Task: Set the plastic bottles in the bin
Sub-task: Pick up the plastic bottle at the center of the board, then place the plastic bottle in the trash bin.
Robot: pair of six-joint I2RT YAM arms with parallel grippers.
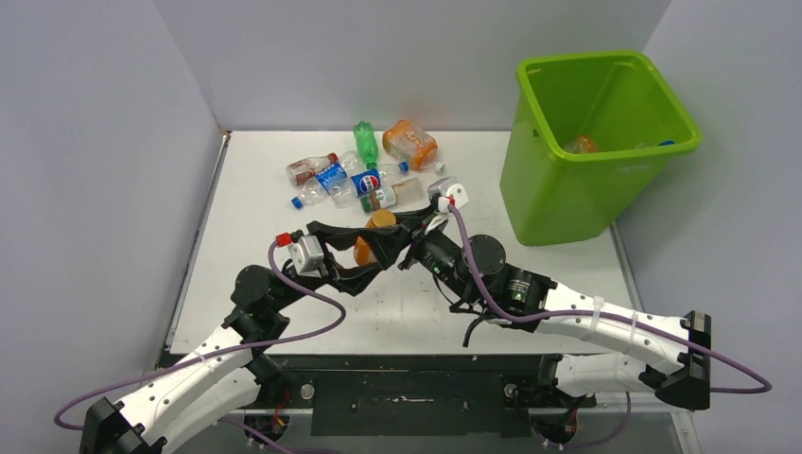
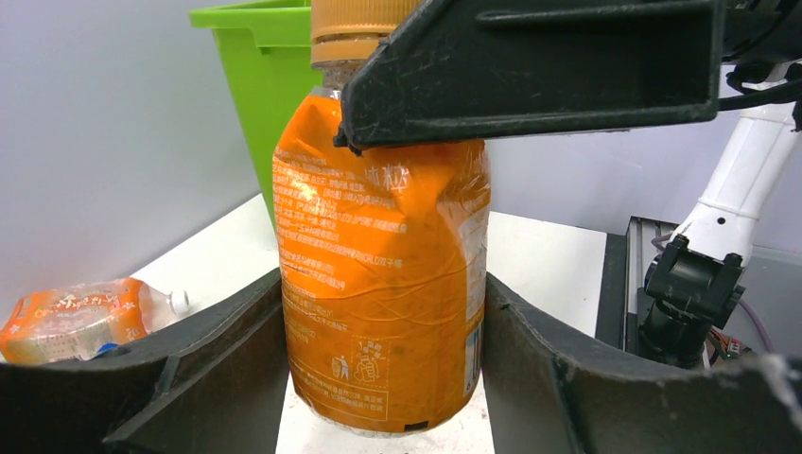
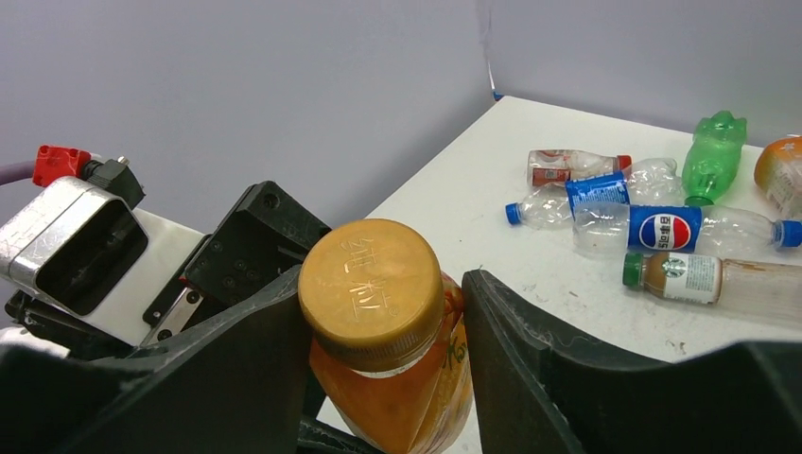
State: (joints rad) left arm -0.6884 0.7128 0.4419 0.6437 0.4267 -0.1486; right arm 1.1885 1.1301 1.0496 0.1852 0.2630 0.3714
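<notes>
Plain pale grey-violet walls (image 1: 397, 57) stand behind the bin (image 1: 558, 189) and to its right, with a third wall well off to its left. The bin, lime green with a rolled rim, stands on a white table (image 1: 274, 246). The surface left of the bin and nearer than it is scuffed with small dark specks. Inside the bin, an orange-tinted bottle (image 1: 584, 144) shows low against the far wall.

Left of the bin and well apart from it, loose bottles lie flat together: a green bottle (image 1: 365, 142), a crushed orange-labelled bottle (image 1: 410, 142), a Pepsi bottle (image 1: 364, 180), a red-labelled bottle (image 1: 307, 168) and a brown bottle (image 1: 383, 198) with a green cap.

Nearer than the bin and further left, the left gripper (image 2: 383, 303) pinches the orange bottle (image 3: 397, 397) by its lower body, one finger pressed to each side. The right gripper (image 3: 378, 284) has its jaws close on either side of that bottle's gold cap (image 3: 371, 291). They most likely grip it.
</notes>
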